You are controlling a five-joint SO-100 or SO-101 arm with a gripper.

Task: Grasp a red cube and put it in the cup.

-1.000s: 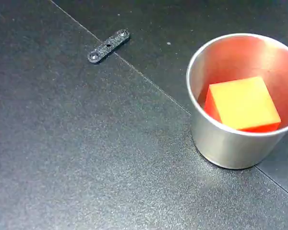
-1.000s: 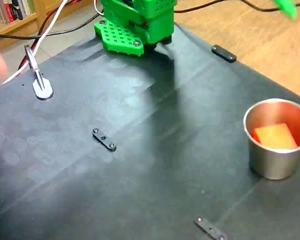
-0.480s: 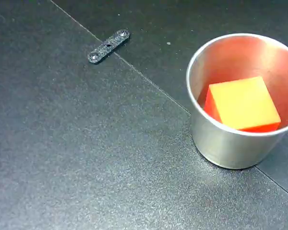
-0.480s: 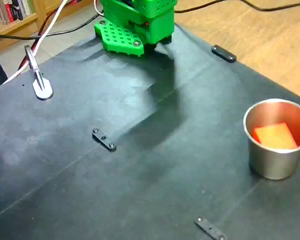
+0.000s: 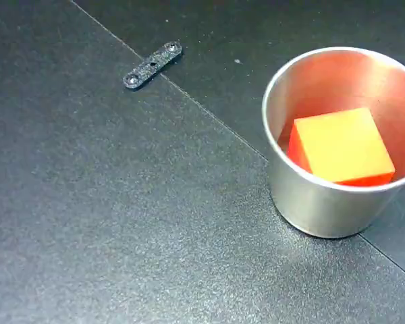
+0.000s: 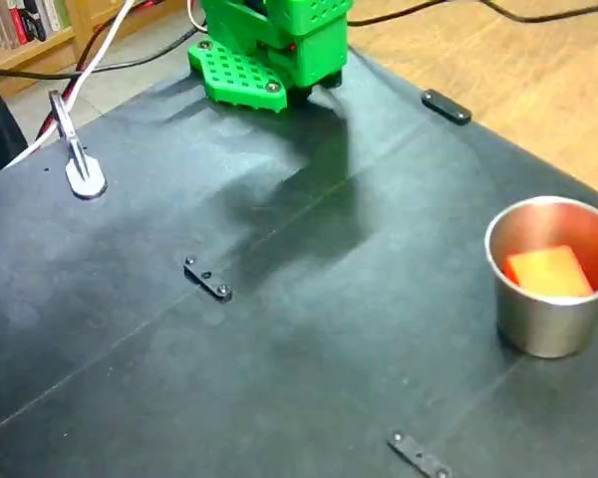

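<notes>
**Red cube sits inside the cup; gripper out of frame**

Gripper appears in neither fixed view, so its jaws, spread or pressed together, cannot be told, and places cannot be tied to it; they go by the views instead.

Close fixed view, left to right: dark worktop (image 5: 121,223) with a thin seam running diagonally. A small black bracket (image 5: 152,65) lies flat on the seam, upper left. At right stands the cup (image 5: 317,202), upright, steel wall shiny. The red cube (image 5: 342,146) rests inside it, tilted slightly, orange-yellow top face up, red side faces showing below the rim.

Wider fixed view, left to right: a metal clip (image 6: 77,159) at the worktop's (image 6: 279,378) far left edge, with white and red cables (image 6: 100,50) behind. Bracket (image 6: 207,279) mid-left. Green arm base (image 6: 274,45) at top centre, casting a shadow across the worktop. Two further black brackets: one (image 6: 446,107) at the upper right edge, one (image 6: 419,456) at the bottom. Cup (image 6: 543,319) at far right, cube (image 6: 550,272) inside, well apart from the base.
</notes>
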